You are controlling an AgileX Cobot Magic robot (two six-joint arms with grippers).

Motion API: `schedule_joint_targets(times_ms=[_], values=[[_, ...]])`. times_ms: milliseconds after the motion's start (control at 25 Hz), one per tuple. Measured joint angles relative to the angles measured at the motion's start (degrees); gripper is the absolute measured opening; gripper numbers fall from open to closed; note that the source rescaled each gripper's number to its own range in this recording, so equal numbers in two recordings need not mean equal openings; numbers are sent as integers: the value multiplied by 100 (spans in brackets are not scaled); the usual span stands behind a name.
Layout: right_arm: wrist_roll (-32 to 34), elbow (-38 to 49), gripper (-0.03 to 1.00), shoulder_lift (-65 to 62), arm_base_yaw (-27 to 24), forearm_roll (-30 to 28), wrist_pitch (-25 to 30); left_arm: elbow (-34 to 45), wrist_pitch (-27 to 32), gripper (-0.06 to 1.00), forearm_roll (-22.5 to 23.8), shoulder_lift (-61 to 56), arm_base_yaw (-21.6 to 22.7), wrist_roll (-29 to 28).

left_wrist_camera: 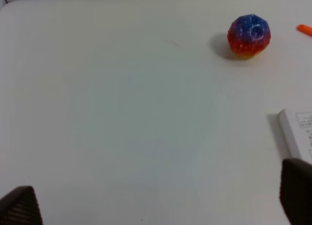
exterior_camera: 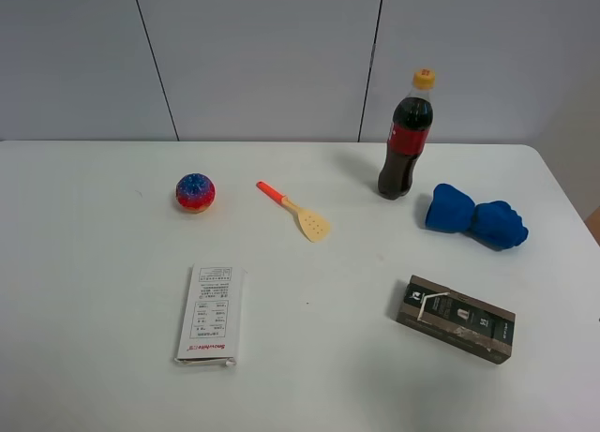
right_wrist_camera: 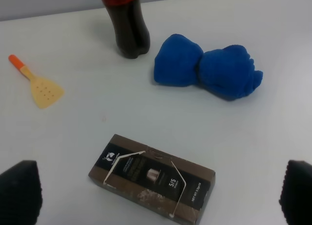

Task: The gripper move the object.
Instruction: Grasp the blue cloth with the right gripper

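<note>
Here, soft lumpy bow-shaped blue object (exterior_camera: 476,218)

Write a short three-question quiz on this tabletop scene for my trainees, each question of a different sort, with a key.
1. True or false: in the high view, the blue bundle lies to the right of the cola bottle.
2. Which thing lies between the speckled ball and the cola bottle? A. the spatula B. a mug C. a sponge
3. In one word: what does the right gripper hold?
Key: 1 true; 2 A; 3 nothing, its jaws stand wide open over the table.
</note>
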Motion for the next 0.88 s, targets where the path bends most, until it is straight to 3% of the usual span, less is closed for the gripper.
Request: schedule_joint_targets(times_ms=[880], values=[[146,0,100,46,0,75,-22,0,0,100,8,0,0,0]])
